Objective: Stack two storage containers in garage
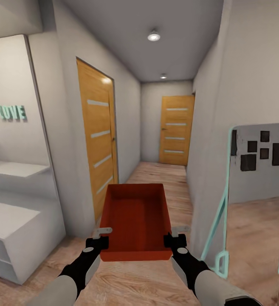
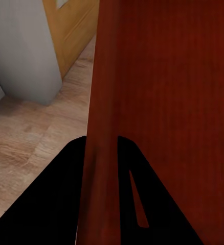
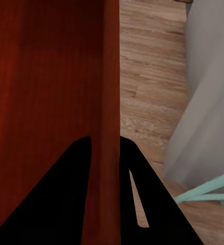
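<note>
One orange-red storage container [image 1: 136, 221] hangs level in front of me above the light wood-plank hallway floor, open side up and empty. My left gripper [image 1: 100, 238] is shut on its left wall near the front corner; that wall [image 2: 103, 127] runs between the dark fingers [image 2: 56, 199]. My right gripper [image 1: 176, 236] is shut on the right wall [image 3: 109, 102], with black fingers [image 3: 142, 194] on either side of it. The second container is out of view, and so are the garage and its concrete floor.
A narrow corridor runs ahead. An orange wooden door [image 1: 97, 140] stands close on the left, another [image 1: 176, 129] closes the far end. White shelving [image 1: 16, 221] sits at the left. A teal-framed mirror [image 1: 258, 191] leans on the right wall.
</note>
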Controlling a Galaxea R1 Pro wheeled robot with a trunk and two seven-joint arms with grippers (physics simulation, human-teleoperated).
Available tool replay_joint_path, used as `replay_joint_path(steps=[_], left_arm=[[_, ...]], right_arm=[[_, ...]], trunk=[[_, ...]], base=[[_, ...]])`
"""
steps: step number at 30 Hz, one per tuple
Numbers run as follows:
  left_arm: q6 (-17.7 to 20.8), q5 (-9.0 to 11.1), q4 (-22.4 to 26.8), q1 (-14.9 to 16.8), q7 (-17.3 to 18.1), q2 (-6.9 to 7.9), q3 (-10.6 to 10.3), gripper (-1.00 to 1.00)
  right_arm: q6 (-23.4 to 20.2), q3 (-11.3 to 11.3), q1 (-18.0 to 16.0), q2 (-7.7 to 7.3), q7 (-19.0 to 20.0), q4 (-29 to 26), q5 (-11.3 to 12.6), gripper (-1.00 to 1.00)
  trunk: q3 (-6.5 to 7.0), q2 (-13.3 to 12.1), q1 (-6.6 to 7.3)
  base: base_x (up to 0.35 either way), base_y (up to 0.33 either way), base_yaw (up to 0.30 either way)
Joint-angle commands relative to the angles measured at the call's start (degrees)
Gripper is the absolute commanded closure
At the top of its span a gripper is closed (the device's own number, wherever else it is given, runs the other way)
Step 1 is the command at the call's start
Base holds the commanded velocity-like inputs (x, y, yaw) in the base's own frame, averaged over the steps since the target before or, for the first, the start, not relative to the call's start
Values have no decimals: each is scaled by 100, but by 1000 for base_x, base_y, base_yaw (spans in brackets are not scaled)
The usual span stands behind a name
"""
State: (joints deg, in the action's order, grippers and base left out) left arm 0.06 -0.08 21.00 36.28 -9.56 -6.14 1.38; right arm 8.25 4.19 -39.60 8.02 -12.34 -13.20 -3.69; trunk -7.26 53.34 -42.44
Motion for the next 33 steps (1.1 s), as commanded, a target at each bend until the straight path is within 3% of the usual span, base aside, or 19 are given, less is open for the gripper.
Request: replay_joint_path(steps=[1, 18, 33], left_arm=[[4, -36, 7, 2, -37, 245, 20, 100], [9, -36, 6, 2, -44, 245, 23, 100], [8, -36, 23, 2, -41, 244, 20, 100]], right_arm=[[10, -76, -10, -27, -49, 2, -44, 100], [10, -76, -11, -21, -49, 2, -48, 100], [10, -76, -12, -19, -58, 2, -44, 100]], trunk=[[-8, 6, -4], [-8, 6, -4], [-8, 6, -4]], base=[[324, 105, -1], [324, 128, -4], [324, 161, -235]])
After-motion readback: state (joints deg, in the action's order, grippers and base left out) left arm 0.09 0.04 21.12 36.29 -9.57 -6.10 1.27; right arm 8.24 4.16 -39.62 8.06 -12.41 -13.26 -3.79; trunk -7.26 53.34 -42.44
